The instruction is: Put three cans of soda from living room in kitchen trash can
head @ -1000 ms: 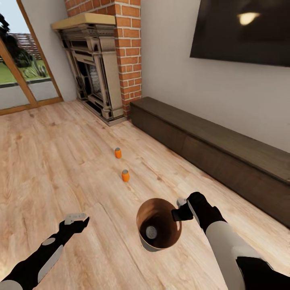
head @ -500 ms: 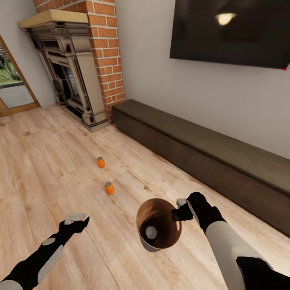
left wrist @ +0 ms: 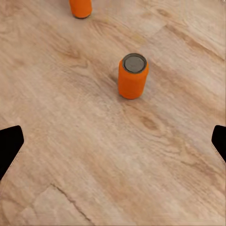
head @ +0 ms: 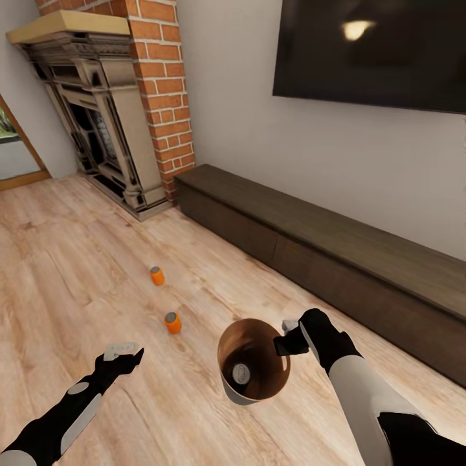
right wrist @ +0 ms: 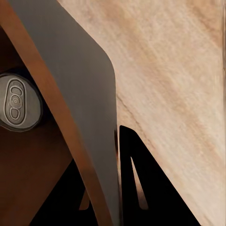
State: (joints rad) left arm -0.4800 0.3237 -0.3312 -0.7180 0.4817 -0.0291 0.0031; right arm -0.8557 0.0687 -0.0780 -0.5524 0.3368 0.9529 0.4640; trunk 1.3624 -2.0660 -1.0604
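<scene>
Holding the trash can (head: pixel 254 362) by its rim: right gripper (head: pixel 289 335) is clamped on the rim's edge, and the right wrist view shows the wall (right wrist: pixel 77 94) pinched between the fingers (right wrist: pixel 134 188). Bin hangs off the floor, mouth up and slightly tilted, coppery-brown inside, pale grey outside.

One soda can (head: pixel 241 373) sits inside the bin at the bottom, grey top with pull tab facing up (right wrist: pixel 16 101); body colour not readable from here.

Two orange cans stand upright on the wood plank floor (head: pixel 77 259):
- near can (head: pixel 173 322), ahead of the left gripper and left of the bin, apart from both. In the left wrist view it sits between the finger lines but well ahead of them (left wrist: pixel 133 75).
- far can (head: pixel 156 276), further out toward the fireplace (head: pixel 103 123); its bottom edge shows in the left wrist view (left wrist: pixel 81 8).

Left gripper (head: pixel 122 353) hovers low over the floor, empty, fingers spread wide: the tips (left wrist: pixel 10 143) show at opposite edges of its wrist view with bare planks between.

Background: brick chimney (head: pixel 158 84), long dark low cabinet (head: pixel 336 259) along the wall, wall TV (head: pixel 375 52) above it.
</scene>
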